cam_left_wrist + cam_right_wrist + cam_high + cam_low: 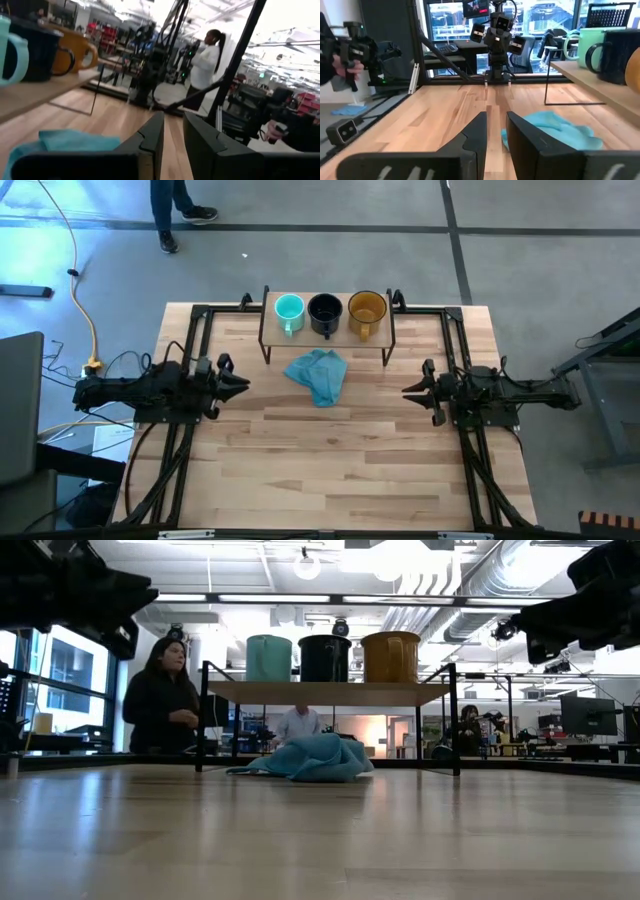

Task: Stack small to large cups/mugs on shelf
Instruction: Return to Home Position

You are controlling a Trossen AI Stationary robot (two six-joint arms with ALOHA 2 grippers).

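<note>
Mugs (pixel 325 311) sit in size order on the shelf (pixel 270 330), job looks done, so left claw (pixel 240 385) and right claw (pixel 410 391) wait at opposite desk (pixel 330 470) edges, each slightly apart, holding nothing.

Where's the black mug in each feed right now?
High view: black mug, middle of three on the shelf.
Low view: centre, atop the shelf.
Left wrist view: beside the amber mug.
Right wrist view: beside the teal mug.
Shared landmark: blue-teal cloth before the shelf.
</note>
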